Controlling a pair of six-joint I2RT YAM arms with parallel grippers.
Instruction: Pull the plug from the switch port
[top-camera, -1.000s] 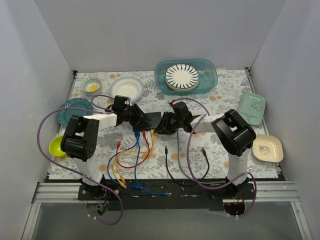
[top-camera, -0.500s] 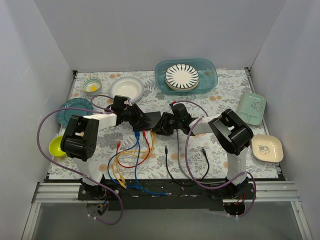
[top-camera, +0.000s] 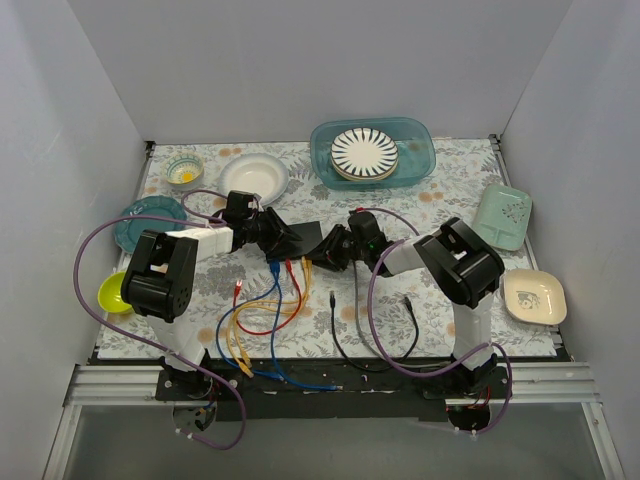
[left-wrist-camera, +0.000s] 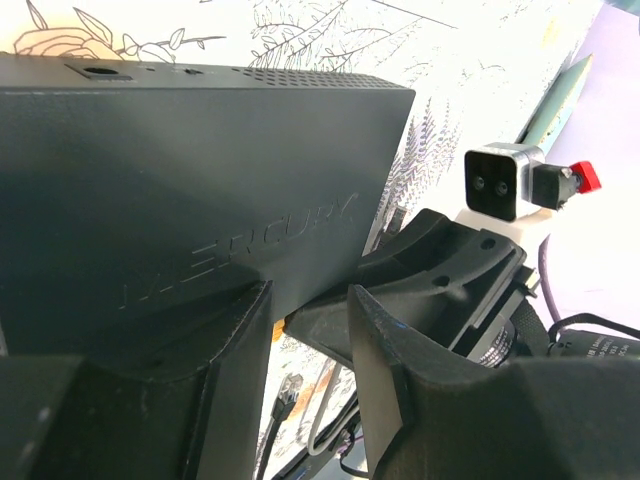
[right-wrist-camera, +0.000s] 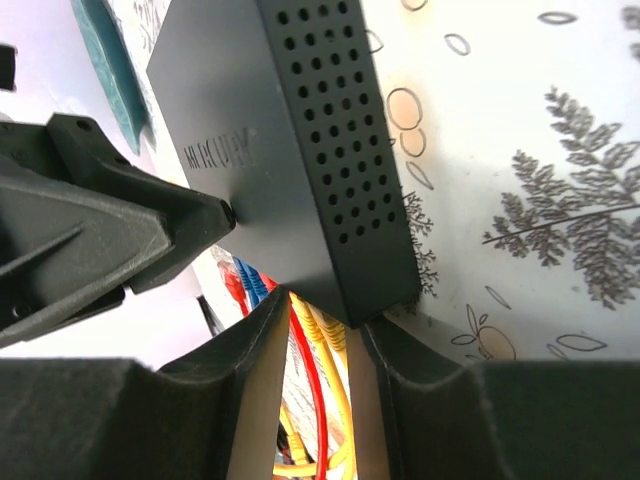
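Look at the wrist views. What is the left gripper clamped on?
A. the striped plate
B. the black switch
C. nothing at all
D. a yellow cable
B: the left gripper has its fingers closed on an edge of the switch, and the right wrist view shows one of its fingertips pressed on the lettered face.

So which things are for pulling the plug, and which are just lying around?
For the job: switch, coloured cables, left pincer, right pincer.
Just lying about: striped plate, white bowl, green bowl, mint tray, cream dish.
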